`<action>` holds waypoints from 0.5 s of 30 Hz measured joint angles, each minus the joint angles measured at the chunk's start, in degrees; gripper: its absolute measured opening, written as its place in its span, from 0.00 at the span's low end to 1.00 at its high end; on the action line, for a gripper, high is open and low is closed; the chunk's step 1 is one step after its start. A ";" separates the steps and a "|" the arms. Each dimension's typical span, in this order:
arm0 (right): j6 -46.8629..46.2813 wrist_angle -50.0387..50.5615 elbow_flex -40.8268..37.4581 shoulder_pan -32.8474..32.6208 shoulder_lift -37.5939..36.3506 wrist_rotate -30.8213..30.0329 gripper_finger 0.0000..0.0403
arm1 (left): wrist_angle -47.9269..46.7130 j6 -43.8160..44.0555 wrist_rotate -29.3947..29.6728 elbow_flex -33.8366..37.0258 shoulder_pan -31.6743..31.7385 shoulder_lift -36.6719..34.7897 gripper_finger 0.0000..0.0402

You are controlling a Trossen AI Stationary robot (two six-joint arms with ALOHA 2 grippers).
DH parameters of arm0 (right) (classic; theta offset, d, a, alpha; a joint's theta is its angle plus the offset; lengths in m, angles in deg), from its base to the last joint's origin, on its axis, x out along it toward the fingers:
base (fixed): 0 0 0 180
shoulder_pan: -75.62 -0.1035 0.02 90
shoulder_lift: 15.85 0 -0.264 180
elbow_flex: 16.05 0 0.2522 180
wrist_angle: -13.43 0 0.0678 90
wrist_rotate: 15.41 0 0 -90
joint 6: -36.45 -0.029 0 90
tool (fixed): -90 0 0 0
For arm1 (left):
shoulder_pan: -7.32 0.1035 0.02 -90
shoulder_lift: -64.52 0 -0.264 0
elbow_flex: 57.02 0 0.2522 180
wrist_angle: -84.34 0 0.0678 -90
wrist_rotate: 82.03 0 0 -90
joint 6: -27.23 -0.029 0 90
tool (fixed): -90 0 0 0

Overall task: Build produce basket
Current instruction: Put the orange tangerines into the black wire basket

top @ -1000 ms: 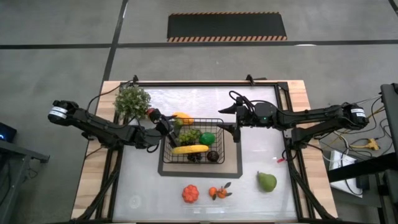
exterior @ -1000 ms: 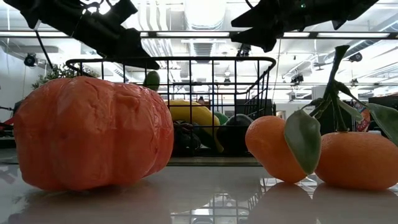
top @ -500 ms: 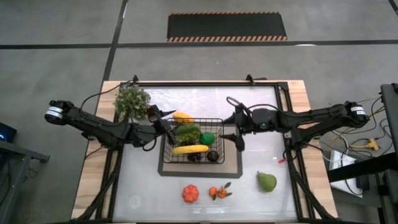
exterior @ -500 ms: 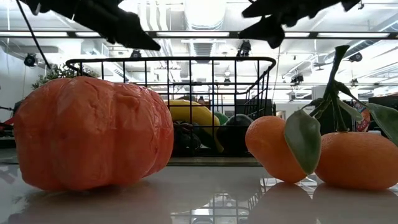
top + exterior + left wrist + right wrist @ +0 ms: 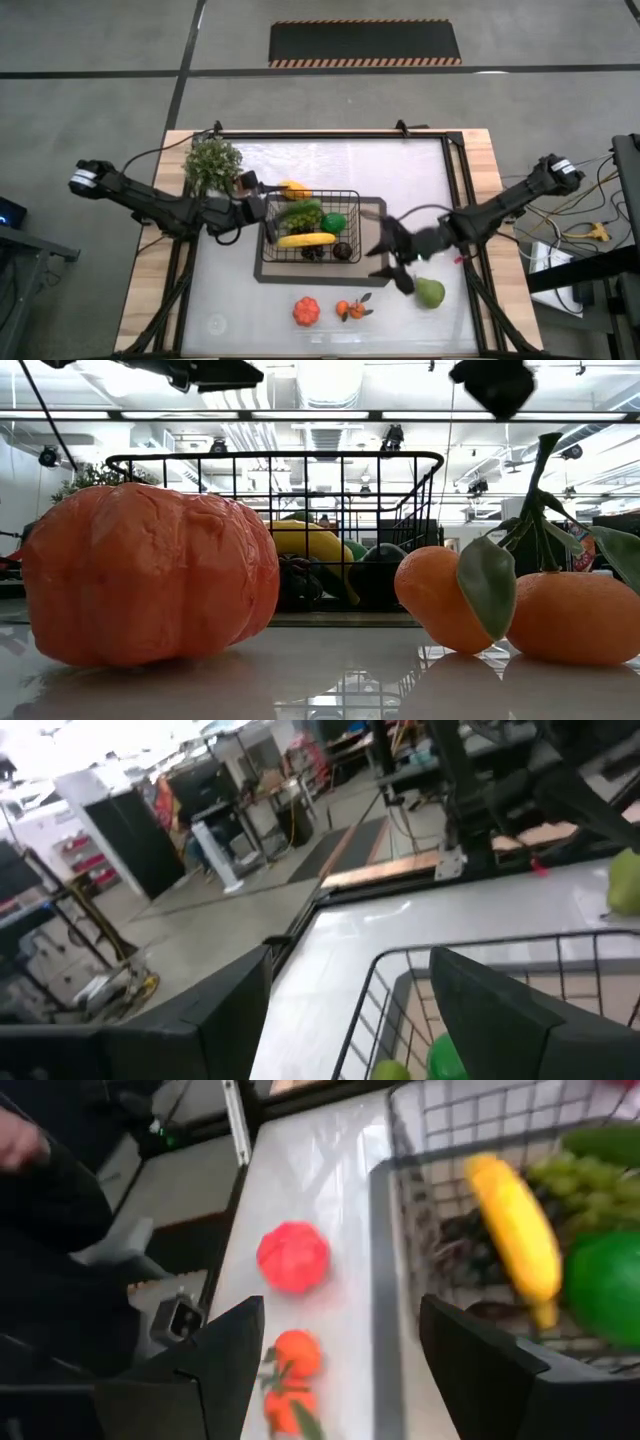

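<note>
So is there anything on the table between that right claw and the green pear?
No. In the high view the right claw is open, just beside the green pear, with only bare white tabletop between them. The oranges lie off to the side.

Smeared by motion in the high view: right gripper, between the basket and the green pear, fingers spread but outline unclear

Cut by the low view's top edge: both arms, only dark fragments showing; also cut at the right edge, one of the oranges

Mostly hidden behind the tomato and mesh in the low view: basket contents, just a strip of banana and dark shapes

Blurred in the right wrist view: banana, grapes, a green fruit cut by the edge

Cropped at the left wrist view's edge: pear, only a sliver; green pieces under the basket rim too partial to name
</note>
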 joint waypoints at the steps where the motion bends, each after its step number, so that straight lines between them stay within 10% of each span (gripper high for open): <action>1: -0.58 0.03 0.35 -1.69 0.99 -1.70 0.62 | 0.92 -0.63 -0.03 0.00 -0.29 0.18 0.63; 15: -2.67 -0.76 4.72 -14.83 19.89 -14.29 0.61 | 3.20 -1.93 -0.08 0.04 -1.09 0.41 0.63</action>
